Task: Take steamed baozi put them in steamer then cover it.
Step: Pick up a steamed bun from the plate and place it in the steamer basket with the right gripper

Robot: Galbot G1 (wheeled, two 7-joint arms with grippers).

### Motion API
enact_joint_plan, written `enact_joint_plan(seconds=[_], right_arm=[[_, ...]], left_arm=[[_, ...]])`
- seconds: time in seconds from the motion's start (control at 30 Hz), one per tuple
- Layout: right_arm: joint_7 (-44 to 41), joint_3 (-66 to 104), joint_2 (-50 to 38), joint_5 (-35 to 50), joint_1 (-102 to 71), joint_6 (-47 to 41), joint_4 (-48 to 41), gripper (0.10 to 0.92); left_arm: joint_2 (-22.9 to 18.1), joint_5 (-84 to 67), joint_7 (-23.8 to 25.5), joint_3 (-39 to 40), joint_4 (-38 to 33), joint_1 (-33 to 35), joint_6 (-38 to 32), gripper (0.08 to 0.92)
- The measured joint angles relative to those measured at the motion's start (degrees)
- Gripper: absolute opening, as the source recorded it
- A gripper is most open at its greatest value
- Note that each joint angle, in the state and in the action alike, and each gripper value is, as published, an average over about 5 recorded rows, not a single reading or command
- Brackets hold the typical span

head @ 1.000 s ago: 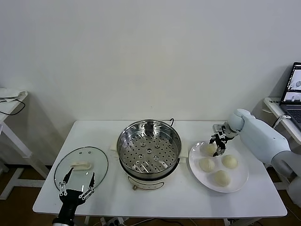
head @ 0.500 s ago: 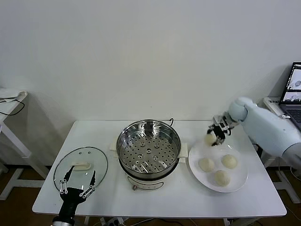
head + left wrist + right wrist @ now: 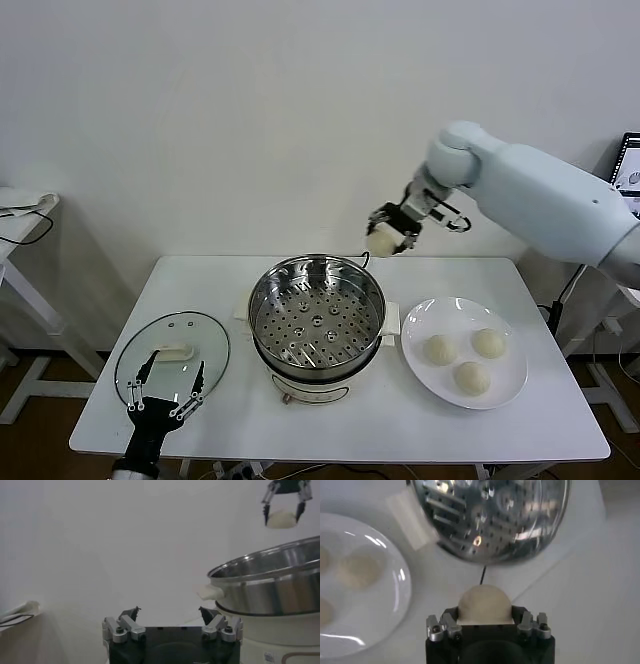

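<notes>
Right tool (image 3: pixel 386 228) grips baozi (image 3: pixel 381 241) above steamer (image 3: pixel 316 312) far rim.

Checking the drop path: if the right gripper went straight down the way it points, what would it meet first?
Probably the table behind the steamer, not its tray; the right gripper holds its baozi just past the far rim. Depth is uncertain.

White table (image 3: pixel 400 420) bearing cover (image 3: pixel 172 357), steamer (image 3: pixel 316 325), plate (image 3: pixel 512 385) of baozi (image 3: pixel 440 349)

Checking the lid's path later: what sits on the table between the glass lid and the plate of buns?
In the head view, only the steamer stands between the lid and the plate.
</notes>
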Motion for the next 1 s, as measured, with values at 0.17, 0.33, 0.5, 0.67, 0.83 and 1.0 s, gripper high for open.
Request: enact_joint_plan(seconds=[0.17,0.33,0.5,0.67,0.83,1.0], right_arm=[[0.26,-1.57,3.48,-2.36,-0.66,2.6,0.61,0.696],[0.68,-2.57,7.04,-4.95,-2.71,4.19,-0.97,0.697],[1.06,-2.69,10.44,-7.42,-5.11,5.59,-3.83,0.697],[1.39,-2.68,13.3,-9.36,-7.0,6.88,-6.75,0.698],[1.84,-2.52,15.81,-11.18,-8.52,8.2,-9.58,0.707],[2.41,-2.06,17.68,-12.73,-9.52,9.23,-11.82,0.732]], left_arm=[[-0.12,-0.03,-0.06,-0.14,-0.01,0.11,-0.1,0.823],[-0.3,-0.11,-0.11,-0.27,-0.06,0.16,-0.29,0.823],[-0.33,-0.21,-0.13,-0.47,-0.03,0.17,-0.55,0.823],[-0.28,-0.57,-0.13,-0.71,-0.06,0.12,-0.75,0.823],[-0.22,-0.87,-0.13,-0.95,0.05,0.02,-0.95,0.823],[-0.29,-1.04,-0.13,-1.03,0.1,-0.02,-1.13,0.823]])
